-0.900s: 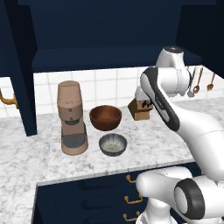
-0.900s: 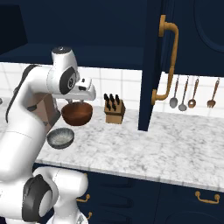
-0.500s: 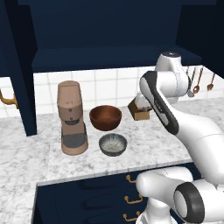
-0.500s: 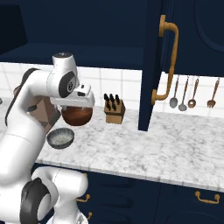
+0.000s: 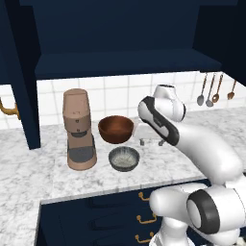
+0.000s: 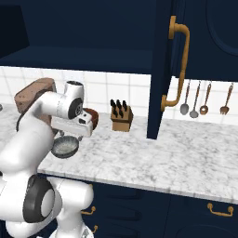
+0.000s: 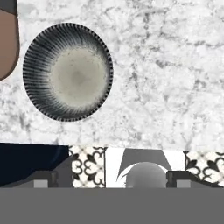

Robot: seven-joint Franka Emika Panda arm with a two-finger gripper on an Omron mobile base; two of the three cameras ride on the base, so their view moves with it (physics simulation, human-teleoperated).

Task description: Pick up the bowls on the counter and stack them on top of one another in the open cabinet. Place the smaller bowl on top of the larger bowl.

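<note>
The smaller grey bowl [image 5: 124,158] sits on the marbled counter [image 5: 29,168], in front of the larger brown bowl [image 5: 116,129]. My gripper [image 5: 152,143] hangs open a little above the counter, just right of both bowls, and holds nothing. In the hand view the grey bowl [image 7: 68,72] lies at the upper left with its pale inside facing up, and my gripper [image 7: 111,179] has its fingertips [image 7: 43,177] spread wide. In the right base view the hand partly covers the brown bowl [image 6: 93,118] and hovers over the grey bowl [image 6: 64,147]. The open cabinet [image 5: 120,62] spans above.
A tan coffee machine [image 5: 78,129] stands left of the bowls, close to the grey one. A knife block [image 6: 122,116] sits by the back wall, right of the hand. The open cabinet door [image 6: 160,69] with its brass handle juts out, with utensils [image 6: 195,97] hanging behind it.
The hand has come down to just over the counter beside the grey bowl. Both bowls have stayed put.
</note>
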